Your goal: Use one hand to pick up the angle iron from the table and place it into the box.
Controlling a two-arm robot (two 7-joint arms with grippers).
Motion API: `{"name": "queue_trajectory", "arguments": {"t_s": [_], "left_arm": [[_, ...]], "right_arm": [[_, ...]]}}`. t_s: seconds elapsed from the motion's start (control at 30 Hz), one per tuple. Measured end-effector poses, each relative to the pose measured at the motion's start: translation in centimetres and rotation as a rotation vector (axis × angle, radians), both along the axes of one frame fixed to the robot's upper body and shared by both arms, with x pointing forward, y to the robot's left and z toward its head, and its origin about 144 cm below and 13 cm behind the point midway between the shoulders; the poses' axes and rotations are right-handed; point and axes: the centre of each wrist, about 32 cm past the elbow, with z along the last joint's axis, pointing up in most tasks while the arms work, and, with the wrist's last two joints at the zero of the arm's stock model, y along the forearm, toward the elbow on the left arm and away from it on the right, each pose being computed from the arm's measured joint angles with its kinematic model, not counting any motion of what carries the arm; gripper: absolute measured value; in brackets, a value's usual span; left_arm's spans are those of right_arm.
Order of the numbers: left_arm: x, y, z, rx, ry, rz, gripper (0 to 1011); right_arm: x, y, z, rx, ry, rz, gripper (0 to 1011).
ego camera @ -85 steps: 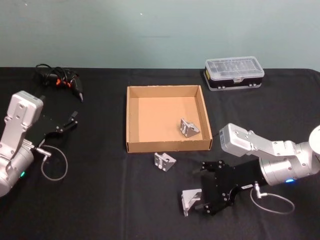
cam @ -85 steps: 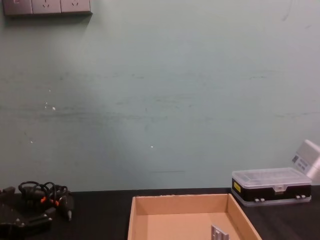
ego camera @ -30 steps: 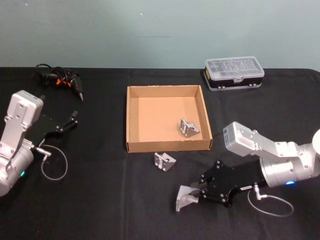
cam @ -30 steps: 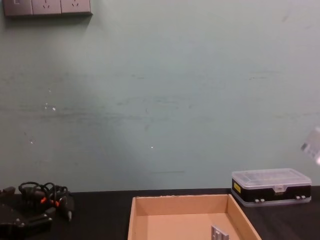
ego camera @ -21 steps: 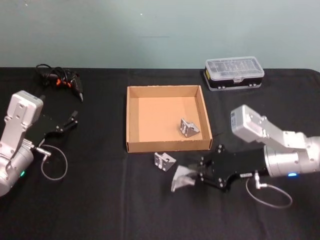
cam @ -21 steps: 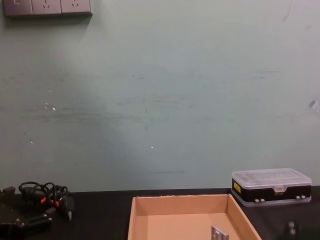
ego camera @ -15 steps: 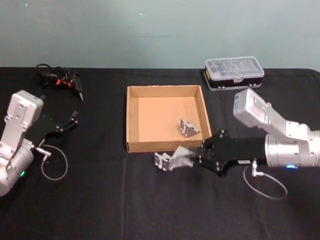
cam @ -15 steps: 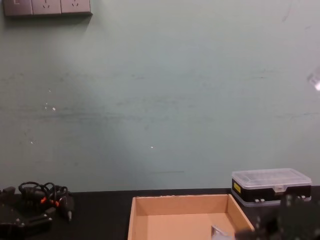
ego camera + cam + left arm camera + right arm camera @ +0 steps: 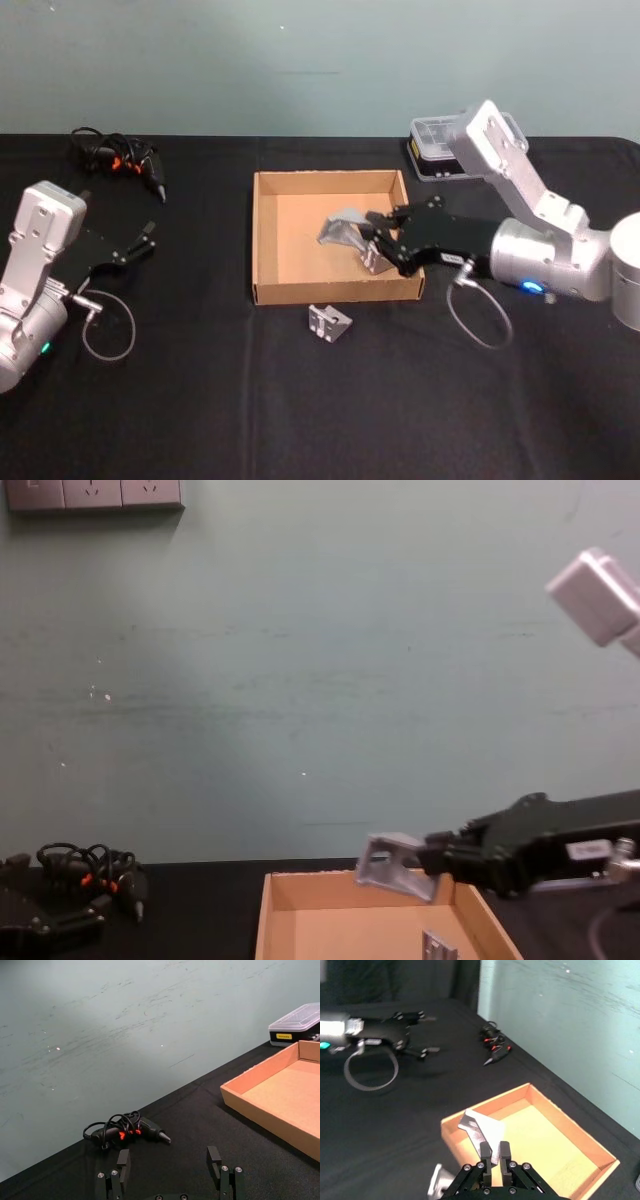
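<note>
**Carried from the near table to above the box: right arm, before release**

Since the earlier frame, your right gripper (image 9: 372, 238) has lifted the angle iron (image 9: 341, 228) off the near table (image 9: 200, 400) and swung it over the box (image 9: 262, 240). The piece now hangs above the box's right half, clear of the floor. It is pinched by one flange between the gripper's pressed-together fingers, and the free flange tilts toward the box's middle. A second angle iron (image 9: 376, 263) lies on the box floor just below the gripper. A third angle iron (image 9: 328, 322) rests on the table just in front of the box's front wall. Your left gripper (image 9: 143, 240) is parked at the table's left with its fingers spread, holding nothing.

Likely risks:
- Releasing from this height could make the piece bounce or strike the second angle iron.
- So thin an edge grip may let the piece swivel or slip early.
- A careless descent could catch the fingers on the right wall.
</note>
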Motion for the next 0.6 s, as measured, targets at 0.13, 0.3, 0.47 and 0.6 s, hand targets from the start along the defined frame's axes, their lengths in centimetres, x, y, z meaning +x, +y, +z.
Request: {"name": "queue_trajectory", "arguments": {"t_s": [0.13,0.3,0.47,0.6], "left_arm": [[0.0,0.0,0.0,0.0,0.0,0.0,1000],[0.0,0.0,0.0,0.0,0.0,0.0,1000],[0.0,0.0,0.0,0.0,0.0,0.0,1000],[0.0,0.0,0.0,0.0,0.0,0.0,1000]], "right_arm": [[0.9,1.3,-0.3,0.021,0.016,-0.05,111],[2.1,3.2,-0.8,0.02,0.036,-0.088,111],[3.0,5.1,-1.4,-0.008,0.056,-0.106,111],[3.3,6.0,-1.9,-0.032,0.068,-0.114,111]]}}
